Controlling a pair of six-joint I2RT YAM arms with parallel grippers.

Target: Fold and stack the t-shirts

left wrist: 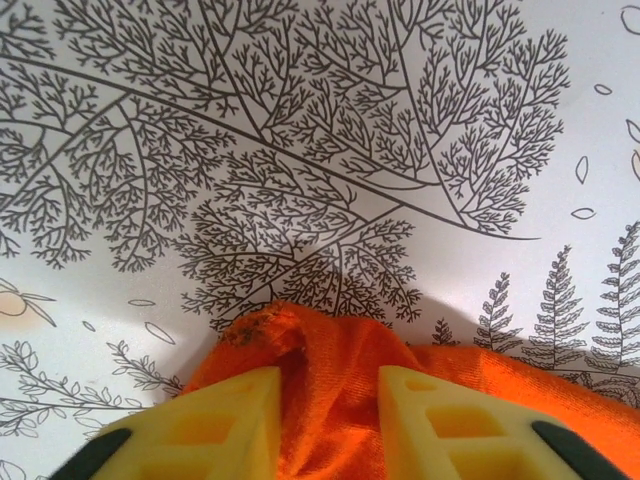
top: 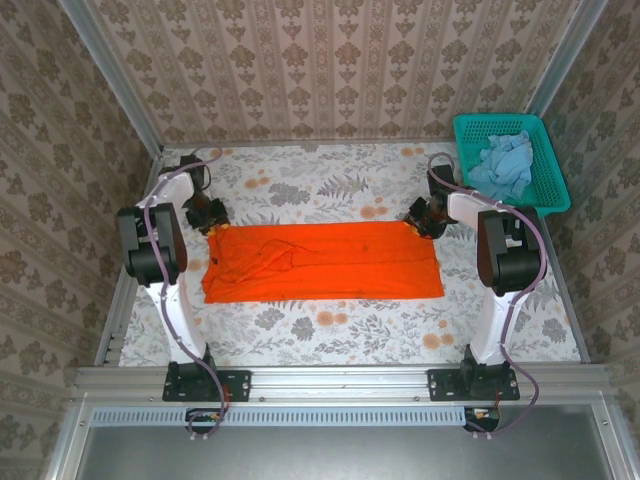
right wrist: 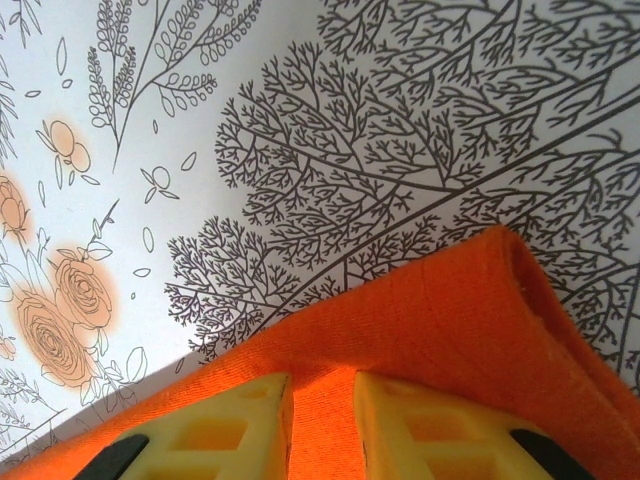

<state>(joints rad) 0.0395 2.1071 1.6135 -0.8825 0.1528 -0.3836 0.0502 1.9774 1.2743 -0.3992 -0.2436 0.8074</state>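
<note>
The bright orange t-shirt lies on the floral table as a long flat band folded lengthwise, running left to right. At its far left corner, my left gripper has a bunched fold of the orange cloth filling the gap between its yellow fingers. My right gripper is at the far right corner, part open around a smooth folded edge of the shirt, which passes between its fingers. The pale blue t-shirt lies crumpled in the basket.
A teal mesh basket stands at the back right corner, just behind the right arm. Patterned walls close in the back and sides. The floral tablecloth shows bare behind and in front of the orange shirt.
</note>
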